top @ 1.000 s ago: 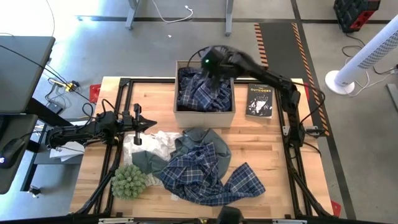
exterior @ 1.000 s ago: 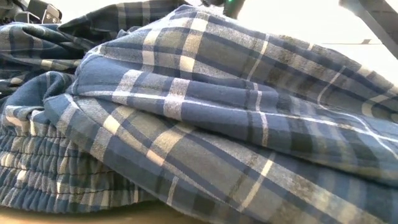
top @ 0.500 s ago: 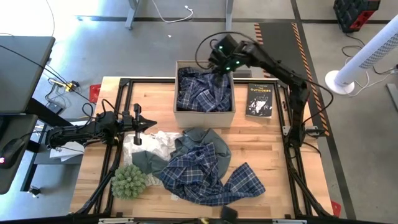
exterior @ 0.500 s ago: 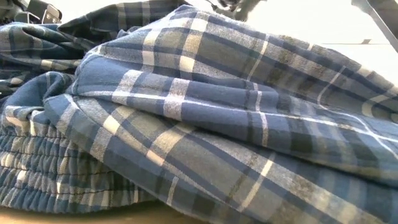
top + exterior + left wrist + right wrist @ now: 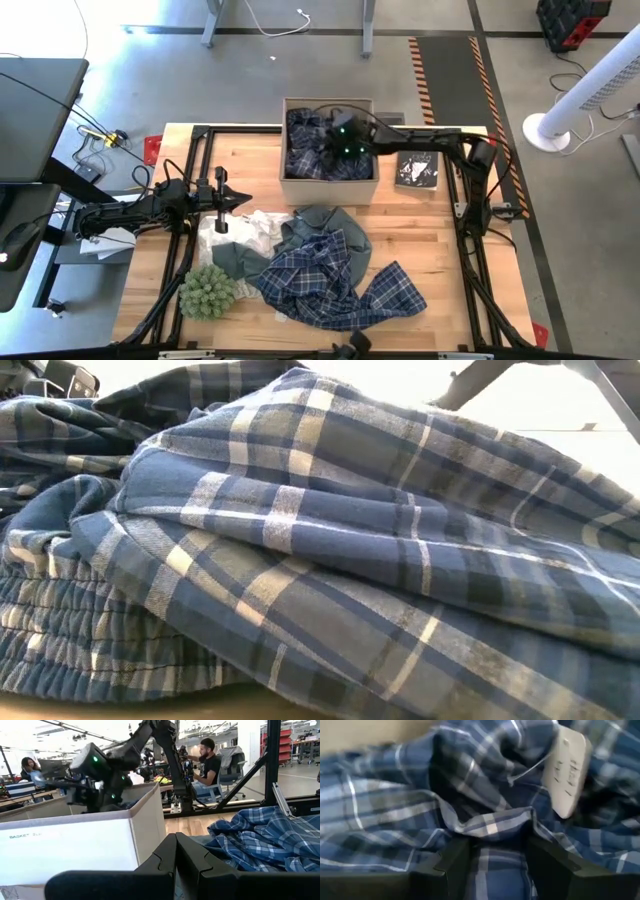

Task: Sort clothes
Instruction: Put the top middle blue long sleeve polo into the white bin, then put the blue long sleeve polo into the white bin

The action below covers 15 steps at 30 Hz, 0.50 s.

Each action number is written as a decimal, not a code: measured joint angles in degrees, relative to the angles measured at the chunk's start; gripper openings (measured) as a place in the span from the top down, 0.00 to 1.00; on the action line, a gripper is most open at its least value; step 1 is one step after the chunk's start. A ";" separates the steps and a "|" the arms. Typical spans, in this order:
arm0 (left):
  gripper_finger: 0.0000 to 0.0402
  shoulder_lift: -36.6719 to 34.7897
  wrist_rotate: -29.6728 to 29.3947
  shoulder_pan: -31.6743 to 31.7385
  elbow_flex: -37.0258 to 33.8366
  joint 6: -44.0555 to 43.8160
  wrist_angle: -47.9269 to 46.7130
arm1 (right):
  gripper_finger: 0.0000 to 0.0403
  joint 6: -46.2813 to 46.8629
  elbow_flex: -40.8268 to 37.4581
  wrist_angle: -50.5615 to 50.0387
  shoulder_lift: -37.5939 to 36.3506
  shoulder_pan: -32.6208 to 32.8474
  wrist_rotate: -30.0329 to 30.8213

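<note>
Right gripper (image 5: pixel 335 143) down in the far box (image 5: pixel 328 186), fingers spread over the plaid shirt (image 5: pixel 420 815), gripping nothing, left gripper (image 5: pixel 238 199) closed and empty, left of the pile (image 5: pixel 325 272).

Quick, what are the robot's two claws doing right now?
Left gripper: shut, holding nothing.
Right gripper: open, down in the box on the plaid cloth.

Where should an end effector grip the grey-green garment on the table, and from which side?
Grip the grey-green garment on its rounded far edge, the part facing the cardboard box. That edge lies bare, while the plaid garment overlaps its near side. Coming straight down from above seems best, pinching a raised fold so the plaid is likely left behind.
</note>
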 joint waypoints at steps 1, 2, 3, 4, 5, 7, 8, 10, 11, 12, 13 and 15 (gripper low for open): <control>1.00 0.00 0.00 0.00 0.00 -0.01 0.00 | 0.55 0.00 -1.05 0.73 -0.15 -0.07 0.40; 1.00 0.00 0.00 0.00 0.00 -0.01 0.00 | 0.55 0.00 -1.63 1.21 -0.35 -0.27 0.45; 1.00 0.00 0.00 0.01 0.00 -0.01 0.00 | 0.55 -0.21 -1.60 1.09 -0.37 -0.40 0.56; 1.00 0.00 0.00 0.00 0.00 -0.01 -0.02 | 0.55 -0.46 -1.07 0.45 -0.36 -0.46 0.59; 1.00 0.00 0.00 0.00 0.00 0.00 0.00 | 0.55 -0.94 -0.03 -0.49 -0.36 -0.46 0.67; 1.00 0.00 0.00 0.00 0.00 -0.02 -0.02 | 0.55 -2.98 3.20 -3.63 -0.71 -0.33 1.31; 1.00 0.00 0.01 0.00 0.00 -0.01 0.00 | 0.55 -4.14 5.25 -5.25 -1.24 -0.18 2.32; 1.00 0.02 0.00 0.00 0.00 -0.02 -0.01 | 0.55 -6.89 9.96 -8.69 -3.26 0.39 5.12; 1.00 0.00 0.00 0.00 0.00 -0.02 0.00 | 0.55 -8.46 12.30 -10.40 -4.55 0.86 7.23; 1.00 0.00 0.00 0.00 0.00 0.00 0.00 | 0.55 -10.03 14.48 -12.29 -5.95 1.51 9.53; 1.00 0.01 0.00 0.01 0.00 -0.02 0.00 | 0.55 -11.61 16.42 -14.26 -7.26 2.33 11.51; 1.00 0.00 0.01 0.00 0.00 0.00 0.00 | 0.55 -14.24 19.36 -17.62 -9.99 4.68 14.75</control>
